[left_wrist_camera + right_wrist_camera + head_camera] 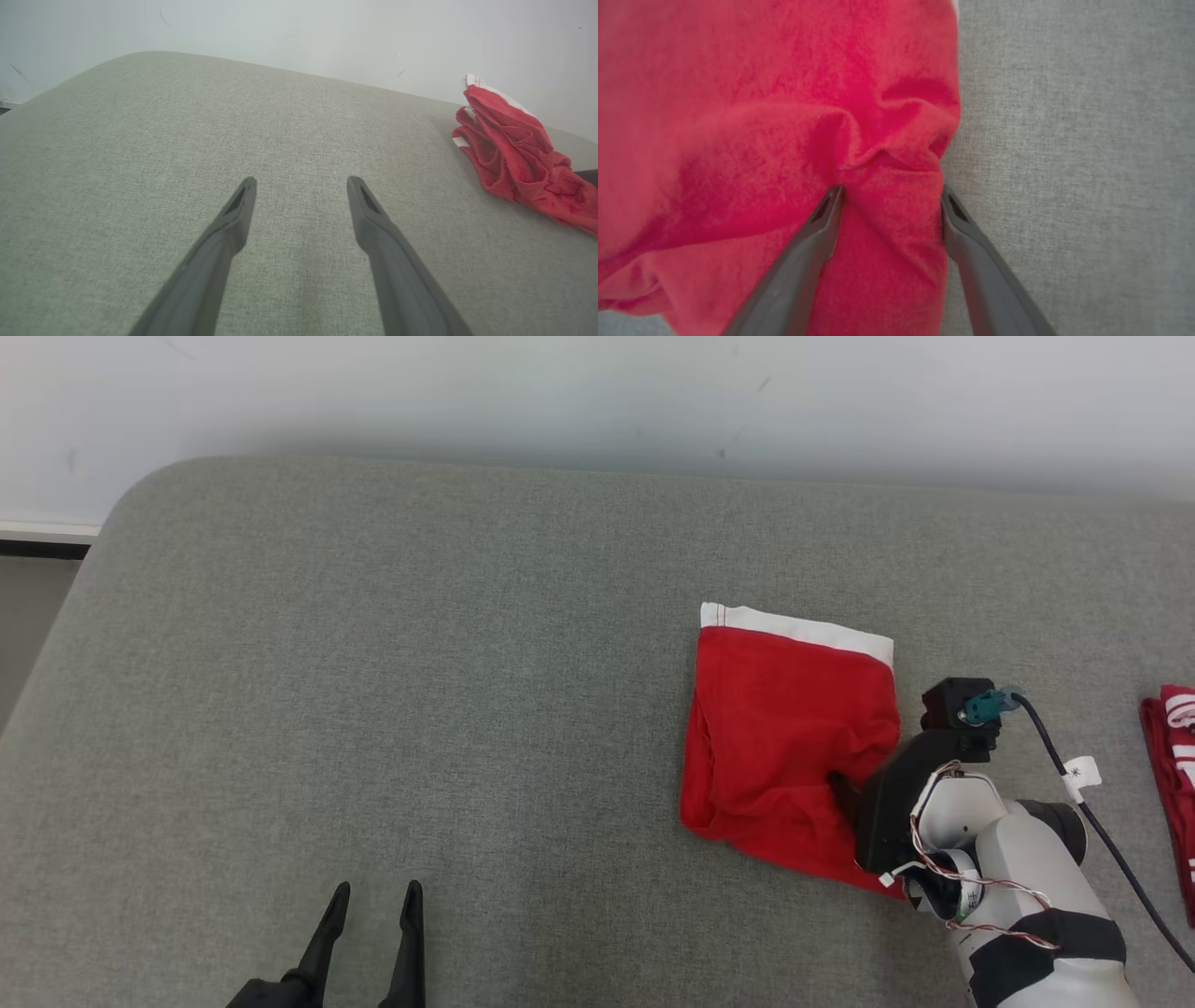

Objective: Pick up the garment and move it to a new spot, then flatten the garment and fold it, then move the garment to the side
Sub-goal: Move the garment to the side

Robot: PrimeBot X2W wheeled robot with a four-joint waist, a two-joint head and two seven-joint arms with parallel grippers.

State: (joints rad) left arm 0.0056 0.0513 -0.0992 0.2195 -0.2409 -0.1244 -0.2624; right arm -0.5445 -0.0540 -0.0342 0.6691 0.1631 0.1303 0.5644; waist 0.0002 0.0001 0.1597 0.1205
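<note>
Now, garment (738, 116) edge within right tool (891, 191).

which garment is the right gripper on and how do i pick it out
On the grey padded surface, look right of centre, where the right gripper reaches in with open jaws. The red garment lies under it, folded to a rough square. Unlike the red and white striped garment at the far right edge, it is plain red with one white band along its far edge.

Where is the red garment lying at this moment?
In the head view the red garment lies right of centre on the grey padded surface, beneath the open right gripper.
</note>
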